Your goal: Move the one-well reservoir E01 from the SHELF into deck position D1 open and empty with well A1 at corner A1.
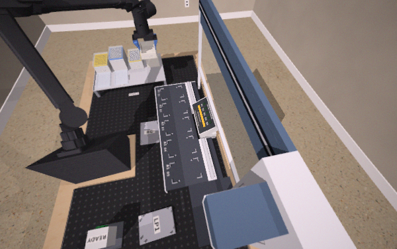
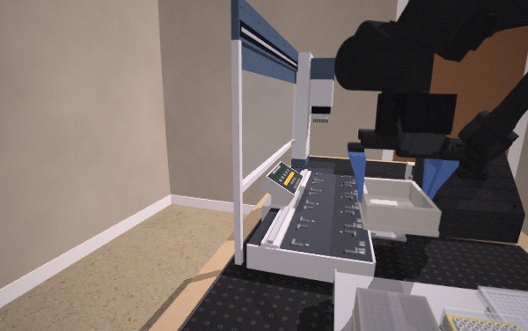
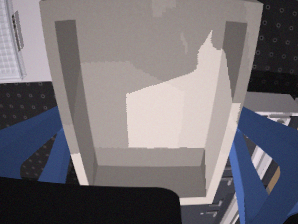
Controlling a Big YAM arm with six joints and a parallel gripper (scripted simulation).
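Note:
The one-well reservoir E01 point(image 1: 147, 48) is a pale grey open tray. My gripper point(image 1: 144, 40) is shut on it, with the blue fingers on its two long sides, and holds it in the air above the right end of the shelf point(image 1: 129, 74). In the side view the reservoir point(image 2: 398, 206) hangs level between the blue fingers point(image 2: 398, 176), clear of the surfaces below. The wrist view looks straight down into its empty well point(image 3: 153, 96). The liquid handler deck point(image 1: 180, 132) with its row of bracket positions lies to the right of the shelf.
Several tip racks and plates point(image 1: 114, 57) stand on the shelf. The handler's gantry point(image 1: 238, 76) and control panel point(image 1: 204, 117) run along the deck's far side. The regrip nest point(image 1: 149, 134), the LP1 pad point(image 1: 156, 225) and the READY key point(image 1: 99, 236) sit on the black mat.

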